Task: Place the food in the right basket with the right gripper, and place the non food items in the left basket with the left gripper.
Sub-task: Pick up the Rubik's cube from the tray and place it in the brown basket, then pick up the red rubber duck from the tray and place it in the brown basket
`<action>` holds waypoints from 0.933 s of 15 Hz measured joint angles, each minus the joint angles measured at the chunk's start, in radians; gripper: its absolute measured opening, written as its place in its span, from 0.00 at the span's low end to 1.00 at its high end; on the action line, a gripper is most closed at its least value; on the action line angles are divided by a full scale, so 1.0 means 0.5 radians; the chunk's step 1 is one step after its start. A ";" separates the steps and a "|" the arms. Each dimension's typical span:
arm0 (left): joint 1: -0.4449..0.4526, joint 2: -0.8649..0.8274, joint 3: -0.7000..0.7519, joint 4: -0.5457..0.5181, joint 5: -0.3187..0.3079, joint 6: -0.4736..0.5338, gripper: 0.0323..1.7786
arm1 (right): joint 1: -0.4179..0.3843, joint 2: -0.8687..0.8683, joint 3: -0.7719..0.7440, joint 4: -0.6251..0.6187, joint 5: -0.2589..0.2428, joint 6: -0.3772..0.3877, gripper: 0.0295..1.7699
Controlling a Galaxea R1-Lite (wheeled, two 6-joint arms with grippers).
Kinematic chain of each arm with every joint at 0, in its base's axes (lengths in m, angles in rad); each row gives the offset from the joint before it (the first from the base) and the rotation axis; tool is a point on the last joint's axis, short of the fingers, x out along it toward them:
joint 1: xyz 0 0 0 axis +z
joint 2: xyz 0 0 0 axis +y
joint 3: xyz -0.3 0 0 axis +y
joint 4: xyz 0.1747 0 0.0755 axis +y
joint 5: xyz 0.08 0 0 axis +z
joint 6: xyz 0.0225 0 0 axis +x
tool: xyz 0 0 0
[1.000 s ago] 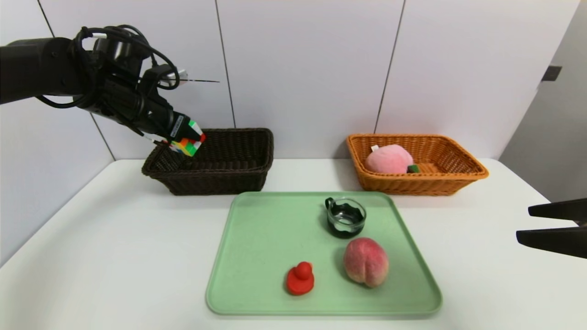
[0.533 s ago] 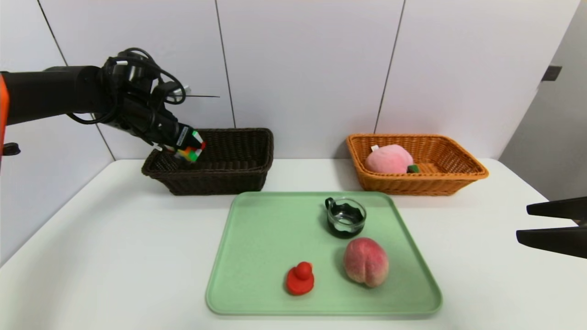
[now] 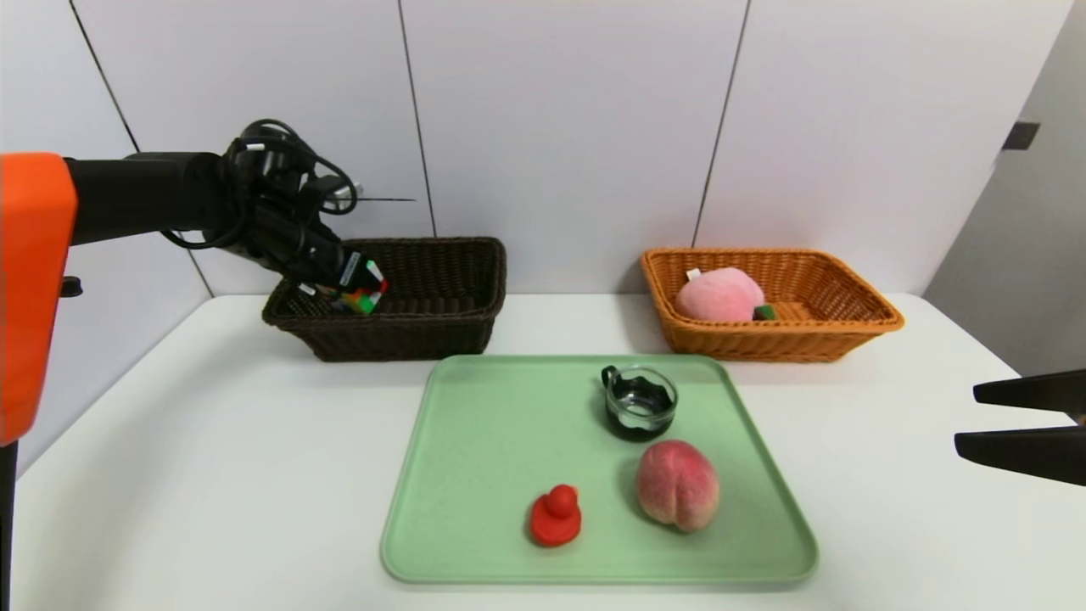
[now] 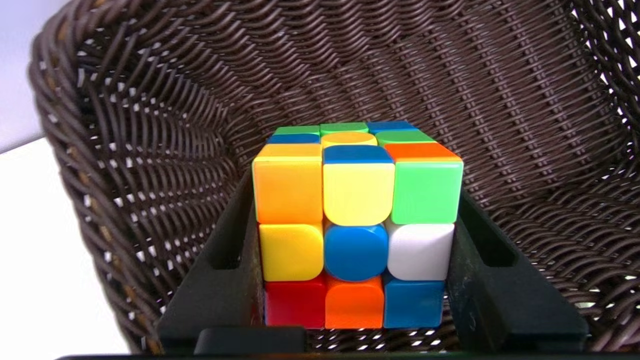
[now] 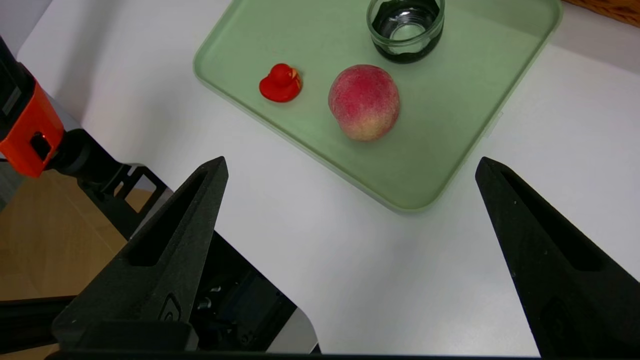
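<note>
left gripper (image 4: pixel 352 250) gripping a cube (image 4: pixel 356 225) in the far-left basket (image 3: pixel 403 329), right gripper (image 5: pixel 351 162) just hanging out near right, jaws wide

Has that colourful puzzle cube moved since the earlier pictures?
Yes: the cube, held in the left gripper, has come down, now lower against the dark basket's front rim.
</note>
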 joint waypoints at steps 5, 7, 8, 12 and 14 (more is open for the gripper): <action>0.000 0.013 0.000 0.000 0.000 -0.002 0.75 | 0.000 0.000 0.004 -0.001 0.004 0.000 0.97; 0.000 -0.026 0.000 -0.001 -0.001 -0.003 0.80 | 0.000 -0.002 0.011 -0.002 0.005 0.003 0.97; 0.000 -0.062 0.000 -0.002 -0.003 -0.004 0.82 | 0.000 -0.007 0.014 -0.002 0.004 0.004 0.97; -0.060 -0.271 0.001 0.008 -0.006 -0.085 0.87 | -0.002 -0.026 0.020 -0.004 0.004 0.010 0.97; -0.149 -0.395 0.014 0.060 -0.006 -0.194 0.89 | -0.003 -0.034 0.043 -0.008 0.004 0.012 0.97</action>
